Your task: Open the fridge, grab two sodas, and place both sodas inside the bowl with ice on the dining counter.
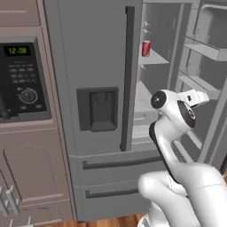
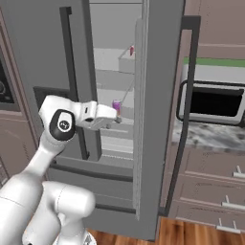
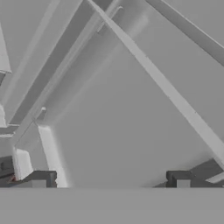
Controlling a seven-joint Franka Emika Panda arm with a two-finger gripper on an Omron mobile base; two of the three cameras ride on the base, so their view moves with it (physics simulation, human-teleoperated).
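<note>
Standing behind the arm, the nearest thing I see is its white elbow and wrist bent in toward the fridge (image 1: 95,57), whose right door (image 2: 160,95) is swung out while the left one, with the dispenser panel (image 1: 97,108), is shut. The end effector (image 3: 111,179) is reaching into the open compartment with its fingers spread wide and nothing between them; through the hand view I see only grey walls and shelf edges, no can.

A little further in, the purple soda (image 2: 116,106) sits on a mid shelf, just beside the hand as seen from the right. If the hand pushes forward off-line, I'd expect a fingertip (image 3: 179,178) to knock that can over or shove it deeper, since a light cylinder tips easily. The forearm also passes close to the edge of the open door, and a wide swing could bump it.

Higher and further back, the red soda (image 1: 146,48) stands on an upper shelf (image 1: 155,60) near its front edge. Going for it means lifting the wrist under the shelf above, and clipping the shelf lip seems a real risk.

Off to the right the marbled worktop (image 2: 210,136) below a microwave (image 2: 213,103) is the wall one; the bowl and dining counter are somewhere I can't see from here.
</note>
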